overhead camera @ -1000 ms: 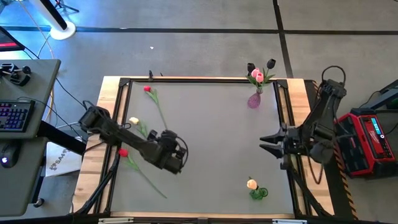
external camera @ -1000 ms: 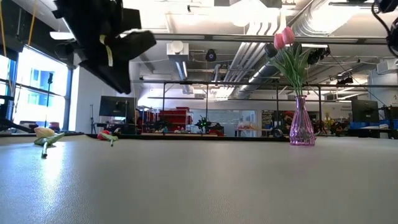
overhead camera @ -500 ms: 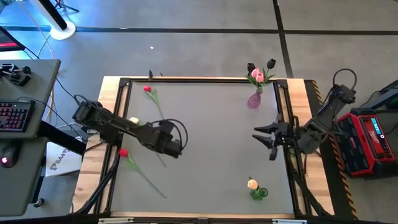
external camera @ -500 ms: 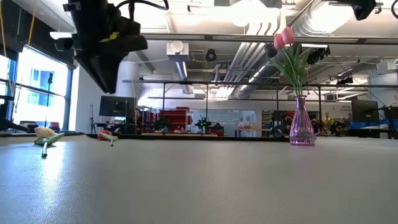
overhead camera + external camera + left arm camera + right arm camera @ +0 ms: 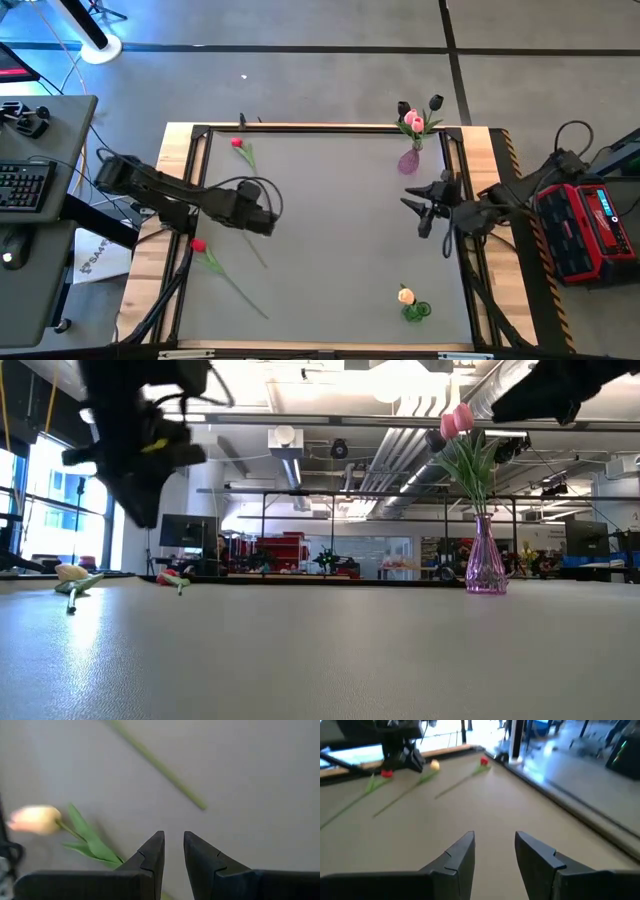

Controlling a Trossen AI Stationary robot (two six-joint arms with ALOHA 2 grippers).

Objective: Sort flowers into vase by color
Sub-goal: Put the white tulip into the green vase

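Observation:
On the table's left side lie three tulips: a red one (image 5: 237, 143) near the far edge, a red one (image 5: 197, 245) nearer the front, and a cream one (image 5: 35, 818) between them, which my left arm hides in the high view. My left gripper (image 5: 262, 222) hovers open above the table, beside the cream tulip's leaves (image 5: 92, 845) and near the end of a green stem (image 5: 155, 762). My right gripper (image 5: 412, 215) hangs open over the table's right side, with nothing between its fingers. A purple vase (image 5: 408, 160) holds pink and black tulips. A green vase (image 5: 415, 311) holds a cream tulip.
A black frame (image 5: 320, 128) runs along the table's edges. A desk with a keyboard (image 5: 25, 185) stands to the left, and a red box (image 5: 590, 225) to the right. Bare grey tabletop (image 5: 340, 250) lies between the two arms.
My left gripper has moved toward the table's far left, away from the front red tulip's stem and to the cream tulip. My right arm has swung, and its gripper has gone toward the far edge, nearer the purple vase. The flowers have stayed where they were.

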